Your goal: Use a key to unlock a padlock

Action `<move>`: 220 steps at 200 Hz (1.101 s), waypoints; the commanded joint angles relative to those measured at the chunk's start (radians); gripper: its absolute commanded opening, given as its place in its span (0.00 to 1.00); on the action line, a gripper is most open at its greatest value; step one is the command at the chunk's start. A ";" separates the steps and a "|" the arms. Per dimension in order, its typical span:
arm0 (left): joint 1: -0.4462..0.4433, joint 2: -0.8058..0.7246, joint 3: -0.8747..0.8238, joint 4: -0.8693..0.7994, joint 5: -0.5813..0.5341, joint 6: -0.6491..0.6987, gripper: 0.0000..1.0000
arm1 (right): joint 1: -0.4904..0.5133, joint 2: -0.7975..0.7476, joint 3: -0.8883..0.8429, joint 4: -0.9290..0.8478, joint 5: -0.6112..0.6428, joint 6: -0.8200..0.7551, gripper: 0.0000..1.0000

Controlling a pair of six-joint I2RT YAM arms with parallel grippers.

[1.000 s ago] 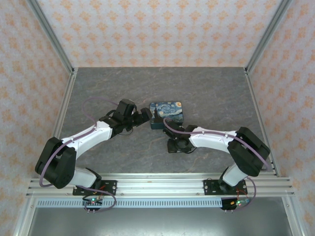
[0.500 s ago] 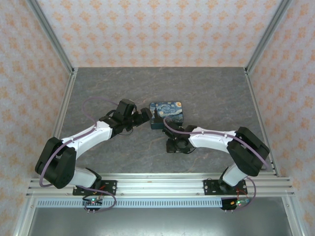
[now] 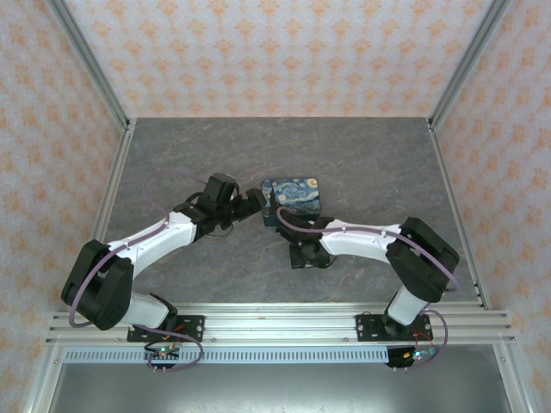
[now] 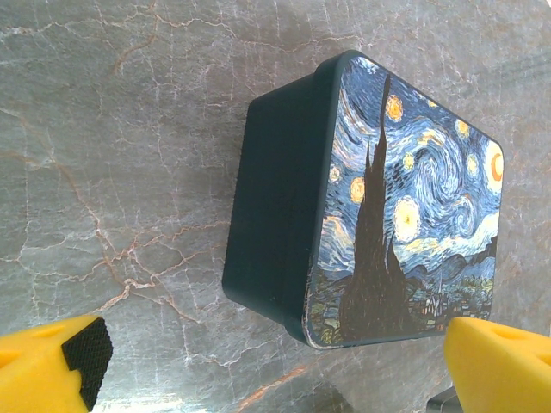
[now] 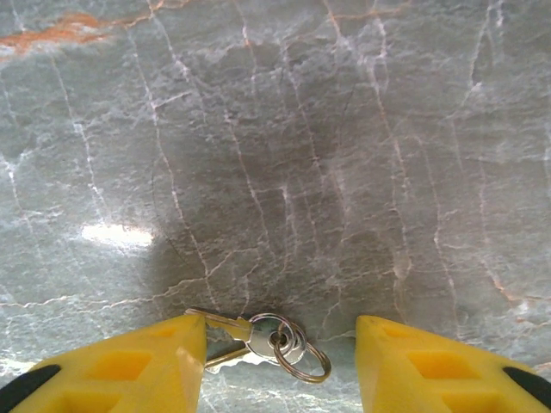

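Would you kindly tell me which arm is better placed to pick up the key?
Right. The right hand, open, straddles the key and its ring on the table. The left hand, also open, faces the Starry Night box instead.

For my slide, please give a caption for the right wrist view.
Open right gripper above the key and ring on the table.

The key [image 5: 225, 324] lies on the table [image 5: 275, 129] between the fingers of the right gripper [image 5: 280, 334], its tip at one finger and its ring [image 5: 303, 356] nearer the middle. The box [image 4: 370, 198] sits on the table just ahead of the left gripper [image 4: 275, 379], between its spread fingers.
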 commanded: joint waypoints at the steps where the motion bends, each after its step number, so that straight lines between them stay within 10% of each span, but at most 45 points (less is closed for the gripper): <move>1: -0.007 0.017 0.013 0.030 -0.007 -0.015 1.00 | 0.023 0.055 -0.003 0.023 -0.026 -0.016 0.46; 95: -0.006 0.012 0.016 0.020 -0.010 -0.012 1.00 | 0.003 0.072 -0.102 0.130 -0.097 -0.010 0.00; 220: -0.007 0.002 0.013 0.011 0.002 -0.021 1.00 | -0.086 -0.199 -0.204 0.229 -0.157 -0.011 0.00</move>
